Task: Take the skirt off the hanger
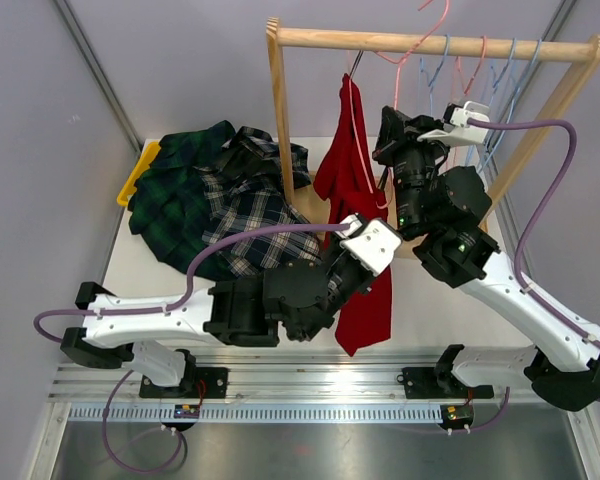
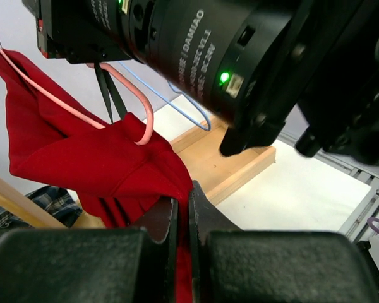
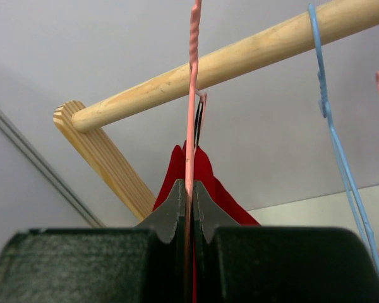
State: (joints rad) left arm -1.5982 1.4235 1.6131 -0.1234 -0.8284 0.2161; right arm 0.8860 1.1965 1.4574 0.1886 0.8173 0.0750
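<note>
**Hanger pinned, skirt gripped for the pull**

With the right gripper [image 3: 189, 202], clamps the thin pink hanger [image 3: 191, 95] just below the wooden rail [image 3: 240, 60], jaws closed on the wire and on nothing else. Probably does so to keep the hanger from swinging or riding off the rail while cloth is drawn from it.

With the left gripper [image 2: 183, 218], pinches a fold of the red skirt [image 2: 82, 158] lower down, jaws all but shut, only the cloth in the slit between them. Takes that hold low and on the near side, likely so that a pull runs down and away from the wire instead of along it.

Shows the skirt not yet free: draped over the hanger's lower wire, bunched around its curved end in the left wrist view, hanging from the rail down past the near side of the table [image 1: 145, 265] in the top view. Leaves the plaid garments [image 1: 220, 200] heaped at the table's left, well apart from the work, and the blue hangers [image 3: 331, 126] bare on the rail to the right.

Reads as the strip-off proper: hanger anchored, cloth in hand, pull not yet made. Risks a snag where fabric wraps the wire's bend. Calls for a slow draw that slips the cloth off that end rather than dragging the whole hanger.
</note>
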